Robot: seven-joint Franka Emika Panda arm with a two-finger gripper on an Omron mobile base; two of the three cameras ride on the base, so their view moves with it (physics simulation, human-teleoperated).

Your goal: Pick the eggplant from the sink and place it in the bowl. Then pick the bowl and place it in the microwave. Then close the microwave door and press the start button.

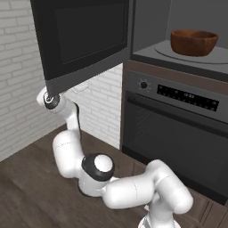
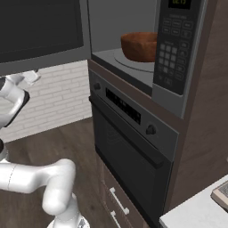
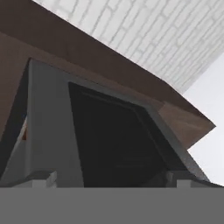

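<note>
— Gripper: item one. Condition?

— Jaws spread wide, nothing between them. From the hand view the two tips sit low, well apart, facing the microwave door at close range; whether they touch the panel I cannot tell. From the left base view the wrist is tucked under the door's lower edge, hand hidden behind it.

— Item two, moving right: the door itself?

— Black panel, dark glass window, grey edge. Swung out, standing open.

— Item three?

— Microwave, cavity exposed. Bowl, reddish-brown wood, set upright on the round turntable plate inside. Eggplant: presumably in the bowl, but its inside is hidden from here.

— Below that?

— Oven, knob and display, not part of the job.

— Step in hand?

— Closing the door, I judge; bowl placement looks done. Next move calls for a steady push on the panel's outer face until it swings shut, then a reach across to the keypad on the right for start.
</note>
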